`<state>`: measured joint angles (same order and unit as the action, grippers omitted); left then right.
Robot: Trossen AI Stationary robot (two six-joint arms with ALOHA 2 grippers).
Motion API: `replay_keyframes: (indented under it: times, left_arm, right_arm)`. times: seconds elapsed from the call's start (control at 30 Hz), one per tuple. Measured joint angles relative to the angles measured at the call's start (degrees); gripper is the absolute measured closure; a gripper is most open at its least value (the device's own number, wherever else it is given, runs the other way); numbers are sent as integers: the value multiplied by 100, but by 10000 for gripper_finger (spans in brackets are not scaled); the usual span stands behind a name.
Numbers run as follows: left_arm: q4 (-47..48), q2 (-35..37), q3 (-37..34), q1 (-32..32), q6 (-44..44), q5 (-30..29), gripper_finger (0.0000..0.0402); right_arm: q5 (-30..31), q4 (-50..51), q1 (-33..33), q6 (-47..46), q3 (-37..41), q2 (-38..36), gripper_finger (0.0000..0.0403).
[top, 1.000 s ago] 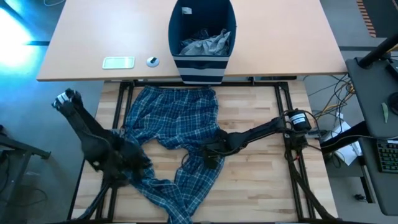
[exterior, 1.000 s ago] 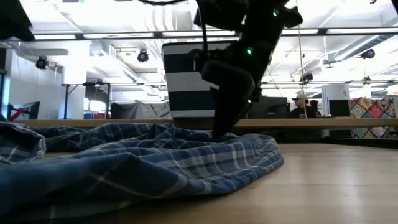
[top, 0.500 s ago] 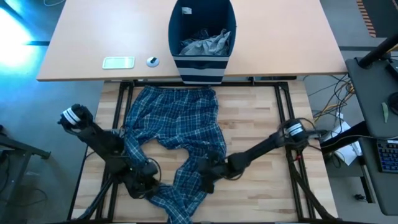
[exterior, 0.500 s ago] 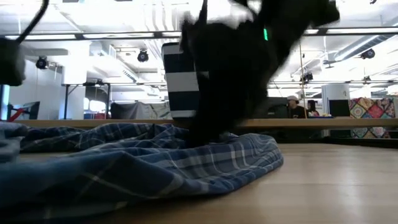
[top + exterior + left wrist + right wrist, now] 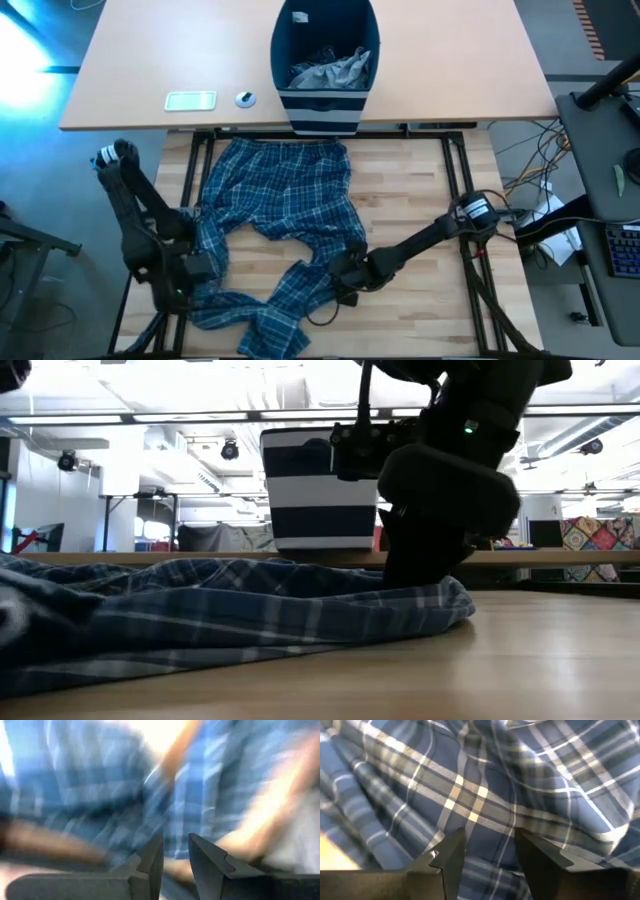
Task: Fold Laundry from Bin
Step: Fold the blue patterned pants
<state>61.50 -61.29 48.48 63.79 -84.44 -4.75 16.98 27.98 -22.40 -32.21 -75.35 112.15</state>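
The blue-and-white plaid trousers (image 5: 285,200) lie spread on the wooden table, waistband toward the bin (image 5: 325,45). The navy striped bin stands at the far edge with a grey garment (image 5: 335,70) inside. My left gripper (image 5: 188,278) is at the near left, over the end of one trouser leg, and is shut on the cloth. My right gripper (image 5: 345,275) points down at the other leg's edge near the middle and is part open on the plaid cloth. In the low view it (image 5: 425,565) stands on the cloth's right end. My left gripper has plaid cloth (image 5: 175,827) in the narrow gap between its two fingers, coming from above. The view is blurred, so I cannot tell edge from fold. The leg lies on the table and trails off toward the middle. My right gripper comes slanting down from the table's right. It presses on the plaid leg (image 5: 487,827) with its fingers, which stand partly apart. One layer or several, I cannot tell. The cloth there rests on the table (image 5: 440,600).
A pale flat device (image 5: 190,100) and a small round object (image 5: 245,98) lie on the far tabletop left of the bin. Bare wood (image 5: 420,200) shows to the right of the trousers. Dark frame rails (image 5: 455,170) run along both sides of the table.
My left gripper swung toward the near edge, then back toward the left edge. It turned as it went and dragged the leg end out to the left. My right gripper went toward the near edge. The waistband stayed in place.
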Motion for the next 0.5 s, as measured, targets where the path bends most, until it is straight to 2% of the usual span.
replay_keyframes:
  times: [0.1, 0.17, 0.23, 0.37, 0.43, 0.5]
  left_arm:
    - [-450, 61, 345, -221, 330, -1749, 326]
    - [-1017, -24, 356, -507, 768, -2273, 326]
    - [-1768, -258, 207, -844, 1299, -2302, 326]
    - [-4164, -752, -489, -1026, 1939, -2119, 326]
    - [-5125, -1036, -916, -1018, 1777, -1761, 326]
    - [-5508, -1338, -1309, -907, 1312, -1563, 326]
  right_arm:
    - [112, -3, 82, -3, -12, -18, 232]
    - [134, -21, 119, -17, -13, -18, 232]
    - [145, -46, 136, -17, -13, -18, 232]
    - [104, -50, 145, 25, -13, -18, 232]
    - [106, -52, 147, 85, -13, -18, 232]
    - [106, -60, 147, 100, -13, -18, 232]
